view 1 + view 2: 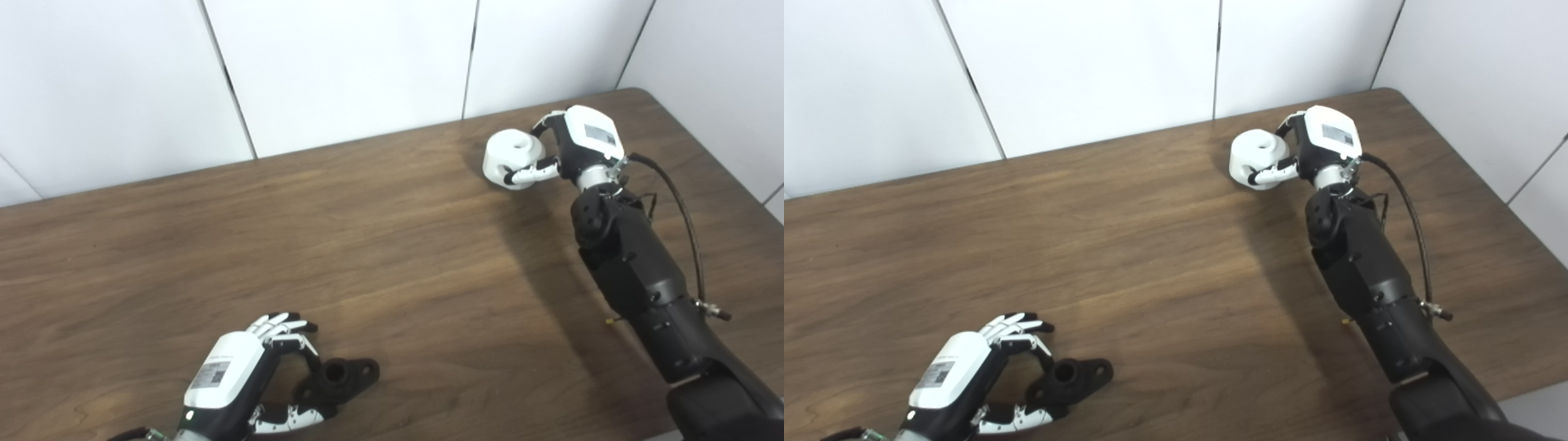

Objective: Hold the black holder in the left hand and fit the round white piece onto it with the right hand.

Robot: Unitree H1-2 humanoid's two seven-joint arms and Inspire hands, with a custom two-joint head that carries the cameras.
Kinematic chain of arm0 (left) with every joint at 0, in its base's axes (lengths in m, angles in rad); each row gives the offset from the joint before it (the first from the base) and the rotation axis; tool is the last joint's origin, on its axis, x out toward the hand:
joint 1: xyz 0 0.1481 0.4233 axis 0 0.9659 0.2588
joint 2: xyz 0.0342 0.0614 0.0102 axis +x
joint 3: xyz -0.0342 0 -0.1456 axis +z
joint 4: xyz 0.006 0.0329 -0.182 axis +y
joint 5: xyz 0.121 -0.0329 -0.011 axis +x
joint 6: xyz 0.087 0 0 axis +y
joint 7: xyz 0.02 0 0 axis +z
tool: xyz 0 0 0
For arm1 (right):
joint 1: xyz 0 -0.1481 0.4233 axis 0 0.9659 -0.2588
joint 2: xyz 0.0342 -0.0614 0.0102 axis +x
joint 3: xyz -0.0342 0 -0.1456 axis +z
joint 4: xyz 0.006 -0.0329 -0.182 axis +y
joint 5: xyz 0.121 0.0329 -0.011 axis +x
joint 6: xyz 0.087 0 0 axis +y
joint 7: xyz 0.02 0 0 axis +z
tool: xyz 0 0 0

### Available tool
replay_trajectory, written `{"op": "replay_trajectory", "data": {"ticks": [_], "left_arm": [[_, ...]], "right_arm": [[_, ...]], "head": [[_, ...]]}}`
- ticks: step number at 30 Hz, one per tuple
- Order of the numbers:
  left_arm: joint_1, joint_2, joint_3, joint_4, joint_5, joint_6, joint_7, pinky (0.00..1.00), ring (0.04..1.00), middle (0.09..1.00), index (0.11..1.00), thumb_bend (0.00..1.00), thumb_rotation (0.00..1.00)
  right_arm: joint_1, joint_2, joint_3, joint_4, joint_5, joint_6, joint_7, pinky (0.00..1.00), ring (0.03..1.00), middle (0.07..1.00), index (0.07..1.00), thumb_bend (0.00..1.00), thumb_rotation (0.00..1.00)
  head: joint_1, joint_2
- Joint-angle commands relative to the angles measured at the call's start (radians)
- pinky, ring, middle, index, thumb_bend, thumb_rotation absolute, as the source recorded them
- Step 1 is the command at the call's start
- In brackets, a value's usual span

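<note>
I am wrapping my right hand (572, 150) around the round white piece (513, 158), far across the table; it looks rigid, light and smooth, so I am gripping its sides. My left hand (257, 373) is curling around the stiff black holder (340, 380) lying just beside its fingers, though I cannot tell if it is truly gripped.

Cut off by the bottom edge: left arm behind left hand (229, 380). Partly hidden by fingers: black holder (343, 378), round white piece (511, 156).
</note>
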Motion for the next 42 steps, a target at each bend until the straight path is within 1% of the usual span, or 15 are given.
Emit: {"op": "replay_trajectory", "data": {"ticks": [1,10,13,14,15,16,18,20,25,30,33,35,38,41,42], "left_arm": [[0.054,0.019,-0.011,0.056,0.003,0.049,-0.073,0.90,0.896,0.812,0.488,0.52,0.05],[0.056,0.015,-0.013,0.052,0.011,0.055,-0.075,0.90,0.895,0.813,0.488,0.52,0.05],[0.056,0.015,-0.014,0.053,0.011,0.054,-0.075,0.90,0.897,0.814,0.488,0.52,0.05],[0.057,0.014,-0.014,0.054,0.011,0.053,-0.073,0.90,0.897,0.814,0.488,0.52,0.05],[0.057,0.013,-0.013,0.054,0.009,0.050,-0.070,0.90,0.896,0.813,0.488,0.52,0.05],[0.057,0.012,-0.013,0.054,0.008,0.051,-0.070,0.90,0.894,0.811,0.488,0.52,0.05],[0.056,0.011,-0.014,0.053,0.010,0.051,-0.072,0.90,0.894,0.811,0.488,0.52,0.05],[0.057,0.009,-0.014,0.053,0.010,0.051,-0.070,0.90,0.893,0.811,0.488,0.52,0.05],[0.058,0.007,-0.014,0.051,0.013,0.056,-0.072,0.90,0.894,0.811,0.488,0.52,0.05],[0.059,0.005,-0.013,0.048,0.014,0.059,-0.074,0.90,0.893,0.811,0.488,0.52,0.05],[0.060,0.004,-0.015,0.054,0.016,0.051,-0.066,0.89,0.891,0.809,0.488,0.52,0.05],[0.059,0.002,-0.017,0.054,0.019,0.053,-0.067,0.89,0.891,0.810,0.488,0.52,0.05],[0.059,-0.002,-0.019,0.054,0.023,0.058,-0.070,0.90,0.895,0.813,0.488,0.52,0.05],[0.061,-0.011,-0.019,0.052,0.029,0.062,-0.068,0.90,0.894,0.814,0.488,0.52,0.05],[0.061,-0.014,-0.019,0.052,0.031,0.064,-0.069,0.90,0.895,0.814,0.488,0.52,0.05]], "right_arm": [[-0.048,-0.032,0.000,-0.024,-0.006,-0.004,-0.014,0.86,0.934,0.805,0.585,0.77,0.33],[-0.042,-0.040,0.013,-0.014,0.003,-0.024,-0.036,0.91,0.902,0.718,0.535,0.76,0.28],[-0.041,-0.041,0.012,-0.009,0.011,-0.030,-0.045,0.91,0.905,0.707,0.516,0.74,0.23],[-0.041,-0.041,0.012,-0.006,0.012,-0.032,-0.051,0.90,0.910,0.712,0.501,0.64,0.19],[-0.041,-0.041,0.012,-0.004,0.014,-0.033,-0.056,0.89,0.913,0.719,0.494,0.58,0.17],[-0.041,-0.042,0.013,0.000,0.014,-0.036,-0.062,0.89,0.914,0.723,0.489,0.55,0.15],[-0.043,-0.045,0.017,0.002,0.012,-0.038,-0.065,0.88,0.914,0.731,0.486,0.53,0.14],[-0.044,-0.047,0.019,0.002,0.011,-0.035,-0.062,0.88,0.915,0.746,0.486,0.52,0.14],[-0.041,-0.054,0.029,0.001,0.010,-0.028,-0.056,0.85,0.926,0.788,0.486,0.52,0.13],[-0.038,-0.060,0.035,-0.002,0.009,-0.027,-0.056,0.90,0.908,0.737,0.486,0.52,0.13],[-0.035,-0.060,0.033,-0.007,0.012,-0.024,-0.055,0.86,0.907,0.736,0.486,0.52,0.13],[-0.031,-0.060,0.028,-0.018,0.017,-0.023,-0.053,0.84,0.914,0.756,0.486,0.52,0.13],[-0.019,-0.064,0.026,-0.059,0.022,-0.023,-0.037,0.84,0.911,0.756,0.486,0.52,0.13],[-0.001,-0.075,0.028,-0.139,0.019,-0.006,0.021,0.82,0.919,0.780,0.486,0.52,0.13],[0.005,-0.081,0.031,-0.171,0.018,-0.004,0.045,0.83,0.919,0.772,0.486,0.52,0.13]], "head": [[0.000,0.000],[0.000,0.000],[-0.001,0.001],[0.000,0.001],[0.000,0.001],[0.001,0.003],[0.001,0.003],[0.001,0.003],[0.001,0.003],[0.002,0.003],[0.009,0.003],[0.016,0.004],[0.026,0.003],[0.039,0.004],[0.044,0.005]]}}
